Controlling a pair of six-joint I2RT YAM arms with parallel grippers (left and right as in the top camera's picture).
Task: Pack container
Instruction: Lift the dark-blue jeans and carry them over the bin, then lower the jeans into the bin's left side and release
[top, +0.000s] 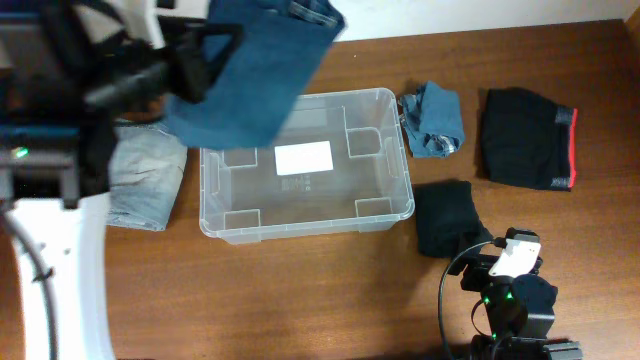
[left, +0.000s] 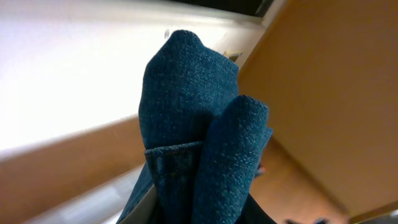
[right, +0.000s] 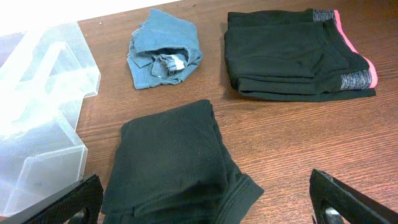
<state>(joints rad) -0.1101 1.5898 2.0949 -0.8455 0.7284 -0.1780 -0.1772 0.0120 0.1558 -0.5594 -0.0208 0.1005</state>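
The clear plastic container (top: 300, 228) sits mid-table with a white label (top: 303, 158) on its bottom and nothing inside. My left gripper (top: 195, 60) is shut on folded dark blue jeans (top: 260, 70), held in the air over the container's far left corner. In the left wrist view the jeans (left: 193, 124) fill the middle of the frame and hide the fingers. My right gripper (top: 510, 260) is open and empty at the front right. Its fingers (right: 211, 202) straddle the near end of a folded black garment (right: 174, 162), and the container's corner (right: 43, 93) lies to their left.
A folded light grey garment (top: 145, 180) lies left of the container. To the right are a small crumpled blue garment (top: 433, 118), black shorts with a red-trimmed waistband (top: 525, 138), and the black garment (top: 450, 215) nearest the right arm.
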